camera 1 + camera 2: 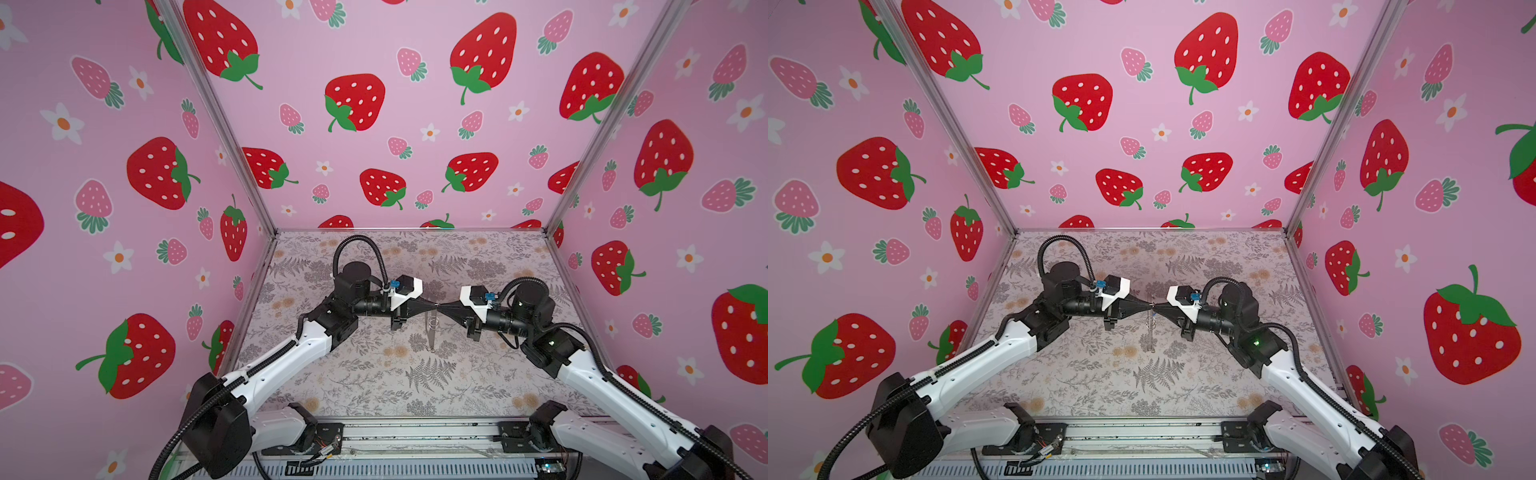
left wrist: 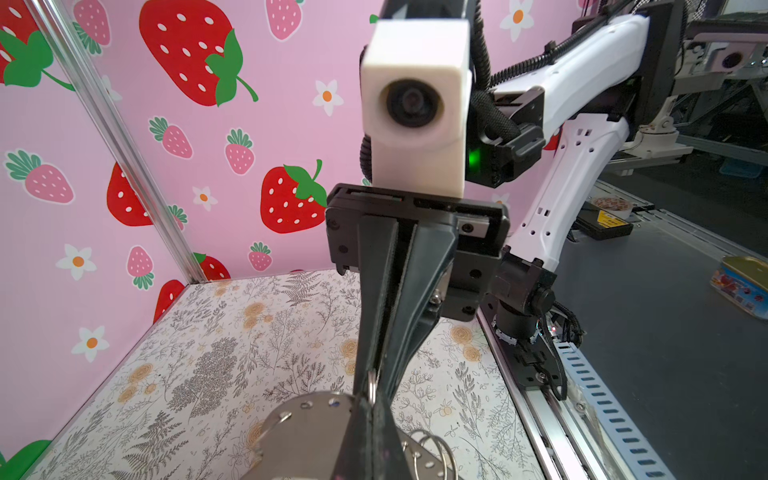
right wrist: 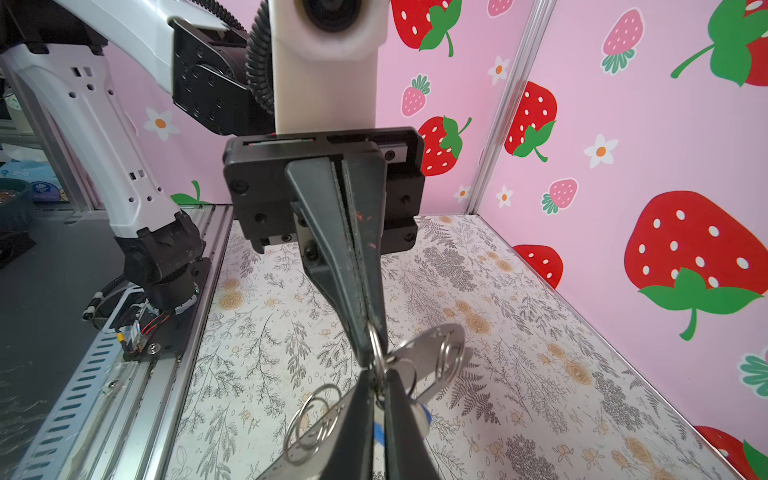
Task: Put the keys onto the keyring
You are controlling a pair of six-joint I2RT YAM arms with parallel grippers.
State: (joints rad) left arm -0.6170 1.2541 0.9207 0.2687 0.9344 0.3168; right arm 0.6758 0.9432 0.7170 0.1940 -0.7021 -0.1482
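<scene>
Keyring (image 2: 307,432) above floral table (image 1: 374,382), clamped by left gripper (image 1: 433,306); right gripper (image 1: 440,307) pinches keys (image 3: 420,415), tips meeting.

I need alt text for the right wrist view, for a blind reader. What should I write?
Two black grippers meet tip to tip above a floral table: the left gripper pinches the keyring, the right gripper holds the keys, whose blue tag shows between its jaws.
</scene>
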